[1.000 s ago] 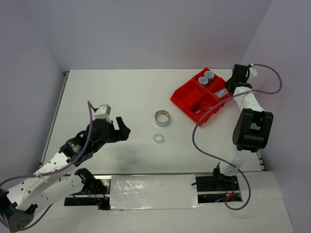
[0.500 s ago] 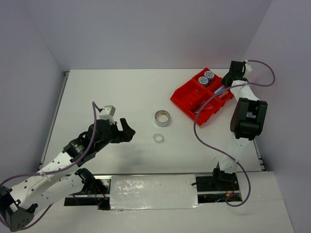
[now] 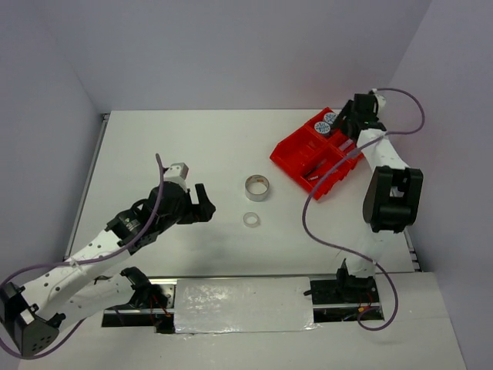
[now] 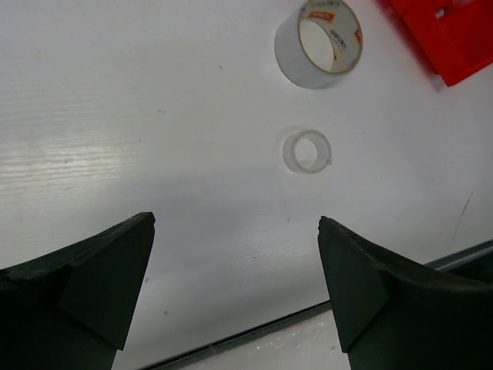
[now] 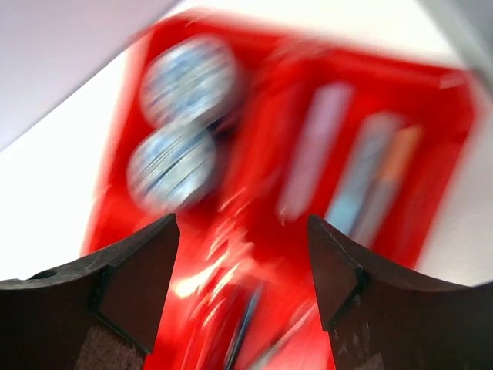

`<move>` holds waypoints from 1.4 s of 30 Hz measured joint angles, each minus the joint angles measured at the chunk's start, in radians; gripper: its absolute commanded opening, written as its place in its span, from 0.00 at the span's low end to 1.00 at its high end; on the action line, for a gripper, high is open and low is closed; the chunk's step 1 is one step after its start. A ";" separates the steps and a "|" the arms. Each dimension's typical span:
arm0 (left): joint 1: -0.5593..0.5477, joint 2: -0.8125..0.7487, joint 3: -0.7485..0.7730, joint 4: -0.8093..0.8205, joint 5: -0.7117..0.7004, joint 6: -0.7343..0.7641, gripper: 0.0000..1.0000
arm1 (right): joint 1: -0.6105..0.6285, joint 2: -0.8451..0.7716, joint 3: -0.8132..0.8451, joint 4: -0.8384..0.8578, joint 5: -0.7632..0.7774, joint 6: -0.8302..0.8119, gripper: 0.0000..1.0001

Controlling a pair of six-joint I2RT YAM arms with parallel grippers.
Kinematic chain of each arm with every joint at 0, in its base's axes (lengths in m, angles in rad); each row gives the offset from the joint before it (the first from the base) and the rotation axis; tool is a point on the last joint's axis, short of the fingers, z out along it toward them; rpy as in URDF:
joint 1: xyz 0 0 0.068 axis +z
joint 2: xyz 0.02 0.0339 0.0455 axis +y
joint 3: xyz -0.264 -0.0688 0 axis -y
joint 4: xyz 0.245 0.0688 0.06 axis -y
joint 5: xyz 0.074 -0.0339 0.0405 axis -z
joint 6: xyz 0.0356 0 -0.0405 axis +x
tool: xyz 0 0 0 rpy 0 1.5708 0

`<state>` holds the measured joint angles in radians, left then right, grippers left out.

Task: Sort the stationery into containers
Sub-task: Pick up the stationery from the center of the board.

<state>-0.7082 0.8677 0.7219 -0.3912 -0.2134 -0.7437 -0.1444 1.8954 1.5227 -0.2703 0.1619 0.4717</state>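
1. The left fingers [image 3: 200,190] [image 4: 100,270] are spread wide and nothing is held between them; they are poised over the bare white bench [image 3: 177,146] [image 4: 115,116].
2. A small clear ring [image 3: 251,220] [image 4: 306,152] lies flat on the bench just ahead of those fingers, apart from them. No print is seen on it.
3. A larger silvery tape roll [image 3: 257,187] [image 4: 318,42] is found just beyond the ring, not touching it. A red and yellow label with dark lettering runs round the inside of its core, but the words are too small to be read.
4. The red tray [image 3: 296,150] [image 5: 454,116] stands at the far right of the bench.
5. Two round tubs [image 3: 329,123] [image 5: 181,116] with blue-and-white patterned lids sit side by side in its far corner compartment. Any lettering on the lids is blurred.
6. Short coloured tubes [image 5: 370,177] lie in the neighbouring compartment; a thin pen [image 3: 316,171] lies in a nearer one.
7. The right fingers [image 3: 347,117] [image 5: 131,270] are held apart above the tray's tub end, with nothing pinched between them.
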 measured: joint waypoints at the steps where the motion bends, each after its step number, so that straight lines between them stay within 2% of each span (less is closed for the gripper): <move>1: 0.000 -0.001 0.026 -0.043 -0.025 -0.006 0.99 | 0.037 -0.042 -0.027 0.005 0.002 -0.020 0.74; 5: 0.000 0.003 0.188 -0.241 -0.166 -0.072 0.99 | 0.329 -0.232 -0.083 0.016 -0.052 -0.130 0.71; 8: 0.001 -0.005 0.297 -0.359 -0.245 -0.092 0.99 | 0.549 -0.283 -0.084 0.039 -0.150 -0.199 0.66; 11: 0.001 -0.037 0.359 -0.461 -0.283 -0.089 0.99 | 0.710 -0.258 -0.092 0.026 -0.190 -0.247 0.64; 15: 0.001 -0.089 0.444 -0.586 -0.307 -0.022 0.99 | 0.830 -0.096 -0.059 -0.050 -0.105 -0.268 0.59; 19: 0.001 -0.163 0.468 -0.636 -0.306 0.066 0.99 | 0.864 0.032 -0.066 -0.140 -0.046 -0.264 0.58; 26: 0.001 -0.332 0.351 -0.647 -0.306 0.144 0.99 | 0.866 0.018 -0.112 -0.172 -0.001 -0.246 0.53; 31: 0.001 -0.351 0.326 -0.624 -0.333 0.142 0.99 | 0.886 0.024 -0.133 -0.181 -0.001 -0.232 0.50; 32: 0.001 -0.351 0.320 -0.613 -0.341 0.140 0.99 | 0.890 0.028 -0.133 -0.181 -0.001 -0.229 0.46; 33: 0.001 -0.351 0.313 -0.604 -0.352 0.139 0.99 | 0.894 0.032 -0.134 -0.181 -0.001 -0.225 0.34; 34: 0.001 -0.351 0.305 -0.594 -0.364 0.137 0.99 | 0.896 0.037 -0.135 -0.181 -0.001 -0.225 0.30; 41: 0.001 -0.320 0.263 -0.550 -0.425 0.134 0.99 | 0.900 0.100 -0.077 -0.219 0.036 -0.213 0.24; 42: 0.001 -0.312 0.263 -0.545 -0.427 0.134 0.99 | 0.900 0.119 -0.053 -0.227 0.044 -0.217 0.11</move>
<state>-0.7074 0.5552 0.9852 -0.9360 -0.6403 -0.6094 0.7551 2.0144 1.4700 -0.4973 0.2058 0.2543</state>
